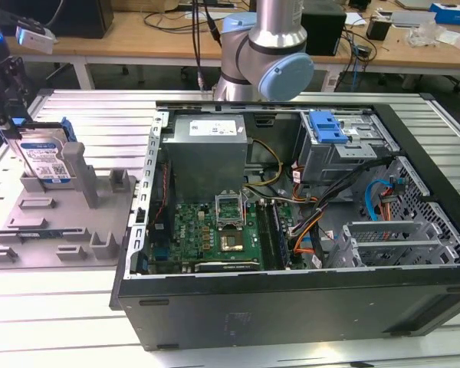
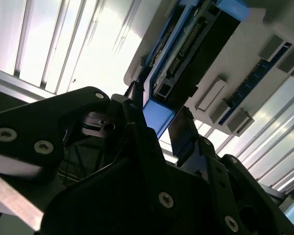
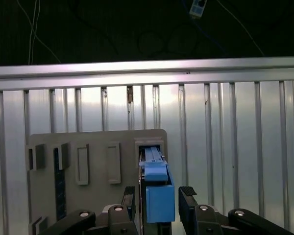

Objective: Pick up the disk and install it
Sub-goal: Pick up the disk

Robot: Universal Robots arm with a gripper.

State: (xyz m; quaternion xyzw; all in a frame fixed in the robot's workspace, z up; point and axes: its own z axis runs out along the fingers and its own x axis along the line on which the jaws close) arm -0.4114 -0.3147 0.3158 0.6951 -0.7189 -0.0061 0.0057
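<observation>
Here the gripper (image 3: 158,195) straddles the disk (image 3: 157,172) — fingers (image 3: 187,197) spread, close beside it.

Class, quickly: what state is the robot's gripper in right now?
Gripper: open, its fingers straddling the blue handle of the disk, which stands upright in the grey holder; not clamped.

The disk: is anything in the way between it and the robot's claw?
Nothing visible is in the way. In the first wrist view the gripper straddles the blue handle of the disk, jaws open with only a narrow gap on each side. The disk stands upright in its grey holder.
</observation>
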